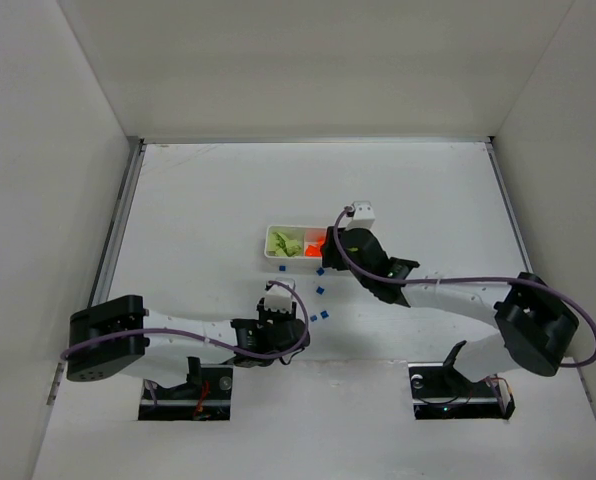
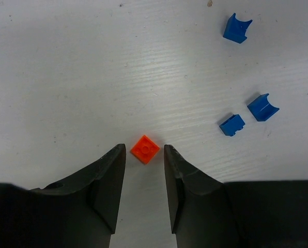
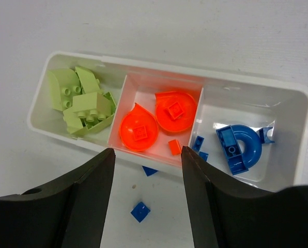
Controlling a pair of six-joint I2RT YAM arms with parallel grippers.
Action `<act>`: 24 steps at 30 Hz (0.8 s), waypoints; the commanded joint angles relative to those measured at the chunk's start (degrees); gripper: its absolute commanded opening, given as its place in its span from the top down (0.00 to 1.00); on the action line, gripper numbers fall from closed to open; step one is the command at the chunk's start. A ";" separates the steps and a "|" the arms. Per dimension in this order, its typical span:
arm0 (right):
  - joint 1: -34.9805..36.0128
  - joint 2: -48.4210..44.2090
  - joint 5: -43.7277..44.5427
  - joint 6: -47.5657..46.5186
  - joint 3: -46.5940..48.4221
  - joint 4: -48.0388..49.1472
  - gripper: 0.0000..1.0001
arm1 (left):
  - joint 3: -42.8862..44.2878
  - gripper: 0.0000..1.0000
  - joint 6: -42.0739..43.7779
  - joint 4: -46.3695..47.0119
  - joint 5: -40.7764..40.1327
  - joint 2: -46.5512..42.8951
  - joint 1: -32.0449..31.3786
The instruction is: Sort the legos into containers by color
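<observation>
While our left gripper (image 2: 143, 150) stands spread, an orange lego (image 2: 145, 149) on the table (image 2: 66, 62) between its tips, three blue legos (image 2: 262, 107) lie off to its right; our right gripper (image 3: 147, 152), spread and empty, hangs over the tray (image 3: 300, 134), whose right end it hides in the overhead view.
</observation>
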 commanded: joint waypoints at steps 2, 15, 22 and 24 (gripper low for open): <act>0.36 -3.07 1.53 0.61 -0.88 3.27 0.40 | 1.87 0.70 2.21 -2.09 0.56 1.23 -0.07; 0.45 -5.00 1.53 0.35 -1.93 3.00 0.40 | 5.30 0.83 0.28 -3.58 -0.32 4.92 -0.86; 0.45 -9.04 1.62 0.52 -4.91 3.00 0.40 | 4.34 0.86 -0.16 -3.93 -2.52 -1.30 -1.21; 0.45 -10.62 1.62 0.61 -5.97 2.91 0.40 | 4.25 0.87 -0.07 -4.55 -2.52 -2.98 -1.22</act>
